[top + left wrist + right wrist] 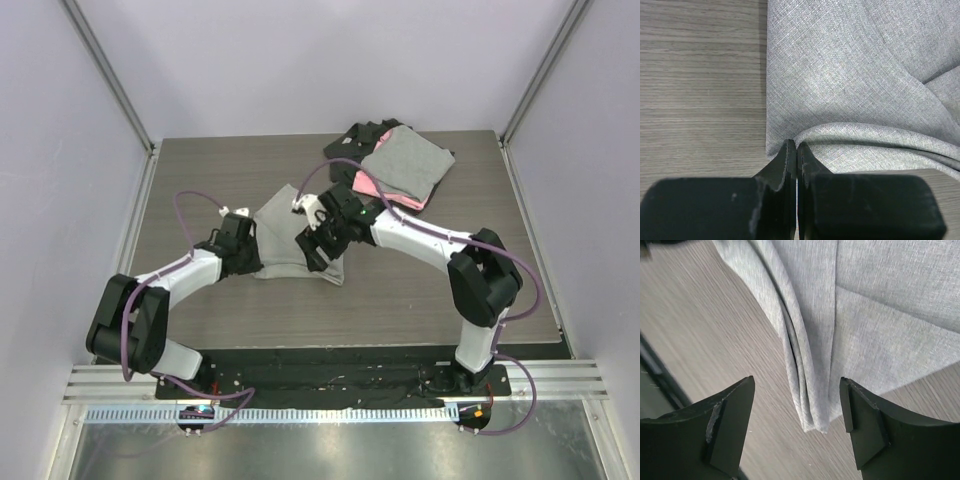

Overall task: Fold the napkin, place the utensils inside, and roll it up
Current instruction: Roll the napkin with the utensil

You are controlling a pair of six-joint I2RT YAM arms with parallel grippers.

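Napkin [285,245] folding is, as I judge it, the step in hand: the light-grey cloth lies partly doubled over on the wooden table [420,300], between my two arms.

My left gripper [796,147] has its fingers pressed together, and a raised fold of the napkin's near edge runs right up into the tips, so I read it as pinching the upper layer close to a corner. From there the cloth spreads away flat, with one soft ridge curving off to the side.

My right gripper [797,390] stands spread wide and grips nothing. The napkin's folded corner, several layers stacked into a narrow point, lies on the table just between and a little beyond the two fingers, touching neither. Beyond that corner a flat panel of cloth with a straight crease runs away from me.

To do this well I would keep the left pinch firm as an anchor, lower the right fingers so that they take all the stacked layers at that corner rather than only the top one, and carry the edge across low and even, so the sides line up and no ridge is trapped underneath.

At the far side of the table, well apart from both grippers, sits a stack of grey, pink and black cloths [400,165], which I should leave alone.
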